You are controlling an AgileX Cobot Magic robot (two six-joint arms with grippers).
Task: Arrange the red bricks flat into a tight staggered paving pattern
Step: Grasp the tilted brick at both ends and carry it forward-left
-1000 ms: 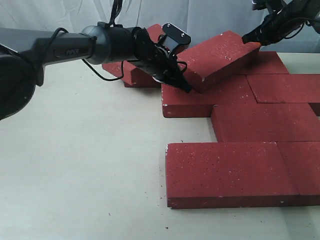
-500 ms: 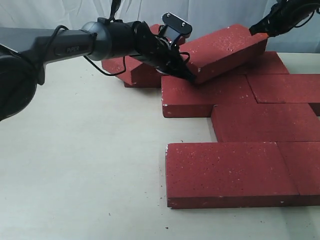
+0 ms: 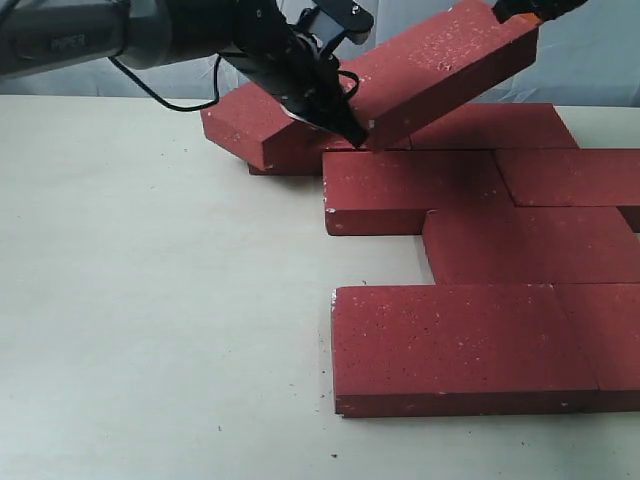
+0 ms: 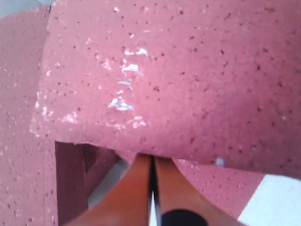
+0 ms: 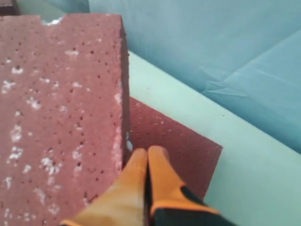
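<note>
Two pincers share one load, each with its orange tips pinched together on nothing. At 11 o'clock the left arm (image 3: 70, 40) carries pale lettering, too blurred for me to read with certainty, and no other writing shows. Near 12 o'clock a spare brick (image 3: 250, 125) leans on another. Beside it the left gripper (image 3: 353, 132) presses against the low end of the raised brick (image 3: 445, 68), which hangs tilted toward 1 o'clock. I cannot tell whether its low corner touches the course beneath. The right gripper (image 3: 522, 10), closed likewise, presses on the brick's high end at 1 o'clock. From 3 to 5 o'clock the laid bricks (image 3: 450, 340) lie flat and staggered, edges touching. I'd judge the slab heavy, rigid and gritty rather than slippery, with chipped corners that could crumble. Pinned only end to end it could slip, so it wants support at the short ends, kept low and set down level.
</note>
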